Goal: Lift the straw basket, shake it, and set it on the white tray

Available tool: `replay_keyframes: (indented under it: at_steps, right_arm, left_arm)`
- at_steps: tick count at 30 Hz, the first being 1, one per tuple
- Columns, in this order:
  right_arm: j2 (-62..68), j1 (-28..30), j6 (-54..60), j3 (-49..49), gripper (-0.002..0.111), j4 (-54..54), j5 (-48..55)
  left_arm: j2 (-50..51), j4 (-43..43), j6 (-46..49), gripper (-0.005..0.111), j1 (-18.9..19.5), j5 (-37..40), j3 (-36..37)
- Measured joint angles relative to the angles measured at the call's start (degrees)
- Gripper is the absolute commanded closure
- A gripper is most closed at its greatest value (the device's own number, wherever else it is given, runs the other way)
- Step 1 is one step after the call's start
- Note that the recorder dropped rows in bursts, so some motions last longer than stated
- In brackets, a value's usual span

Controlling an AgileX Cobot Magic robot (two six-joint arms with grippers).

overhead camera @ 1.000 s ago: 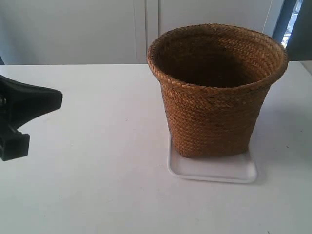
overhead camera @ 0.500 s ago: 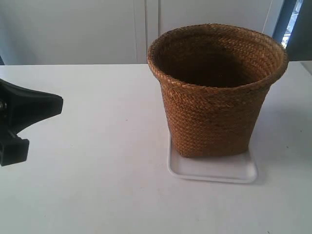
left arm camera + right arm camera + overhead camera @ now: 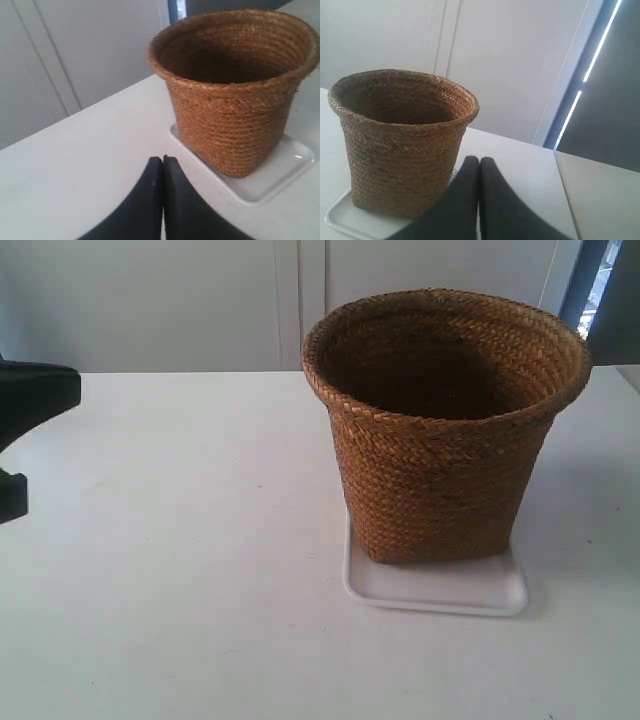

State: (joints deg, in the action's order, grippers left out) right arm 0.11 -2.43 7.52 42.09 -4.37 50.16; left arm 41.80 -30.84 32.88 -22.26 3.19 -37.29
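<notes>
The straw basket [image 3: 445, 430] upright on the white tray [image 3: 440, 592]
My left gripper [image 3: 162, 162] and right gripper [image 3: 479, 162] — both pressed together, touching nothing.

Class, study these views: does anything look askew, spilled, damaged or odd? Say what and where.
Nothing much stands out. The basket stands upright on the white tray, weave intact, nothing spilled. In the exterior view bare tray shows mostly on the near side, so it may sit slightly off-centre.
</notes>
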Motion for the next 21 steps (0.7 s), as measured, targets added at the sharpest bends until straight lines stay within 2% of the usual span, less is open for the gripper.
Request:
replay_keyframes:
  at_steps: [3, 7, 15, 21]
  right_arm:
    - [0.0, 0.0, 0.0, 0.0, 0.108, 0.0, 0.1]
    - [0.0, 0.0, 0.0, 0.0, 0.108, 0.0, 0.14]
    - [0.0, 0.0, 0.0, 0.0, 0.108, 0.0, 0.23]
    - [0.0, 0.0, 0.0, 0.0, 0.108, 0.0, 0.23]
  left_arm:
    - [-1.44, -1.12, -2.17, 0.107, 3.81, -3.75, 4.83]
    - [-8.05, -1.12, -3.0, 0.107, 9.31, -11.15, 16.92]
    - [-27.71, -1.12, -4.94, 0.107, 12.25, -15.01, 32.06]
    - [-38.94, -1.23, -5.66, 0.107, 12.23, -14.91, 36.88]
